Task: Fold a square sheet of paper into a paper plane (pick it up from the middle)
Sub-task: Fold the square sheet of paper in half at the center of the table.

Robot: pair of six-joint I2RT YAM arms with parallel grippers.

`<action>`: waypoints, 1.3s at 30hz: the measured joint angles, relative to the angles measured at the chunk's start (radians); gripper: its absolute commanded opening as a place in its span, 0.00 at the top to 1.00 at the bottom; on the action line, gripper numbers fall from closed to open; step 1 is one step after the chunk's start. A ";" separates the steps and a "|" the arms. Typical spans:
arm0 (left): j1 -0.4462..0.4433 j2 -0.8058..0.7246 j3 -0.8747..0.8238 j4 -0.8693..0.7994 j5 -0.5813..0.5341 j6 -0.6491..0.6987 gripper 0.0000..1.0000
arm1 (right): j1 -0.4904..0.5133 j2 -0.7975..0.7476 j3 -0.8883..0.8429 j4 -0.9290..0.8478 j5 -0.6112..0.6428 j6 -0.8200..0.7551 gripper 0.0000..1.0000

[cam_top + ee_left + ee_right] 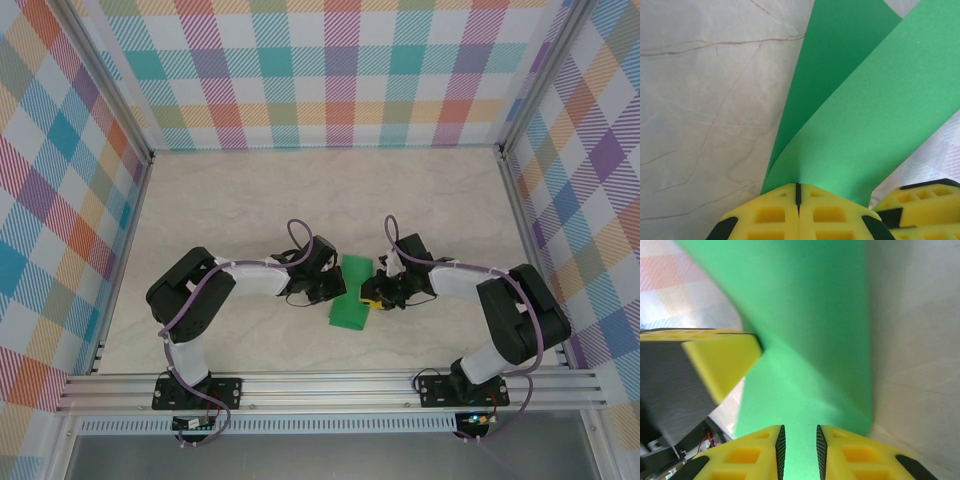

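Toward the counter's (pixel 250 190) near edge, with left fingers (pixel 770 215) clenched on the paper (pixel 865 115) and right fingers (pixel 860 455) parted around it, liable to spring unfolded from one-sided hold.

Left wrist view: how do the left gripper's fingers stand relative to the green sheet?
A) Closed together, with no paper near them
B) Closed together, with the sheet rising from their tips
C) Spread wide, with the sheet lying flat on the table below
B: the left gripper has its yellow fingers pressed together with no gap, and the square sheet of paper rises from their tips in two curved layers.
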 measured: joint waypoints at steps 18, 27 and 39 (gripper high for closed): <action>-0.001 0.000 0.000 0.000 -0.001 0.000 1.00 | 0.002 -0.002 -0.086 0.086 -0.037 -0.049 0.72; -0.001 0.000 0.000 0.000 -0.001 0.000 1.00 | 0.043 -0.124 -0.095 0.058 -0.031 -0.049 0.72; -0.001 0.000 -0.001 0.003 0.000 0.000 1.00 | 0.067 -0.043 -0.120 0.074 -0.003 -0.054 0.73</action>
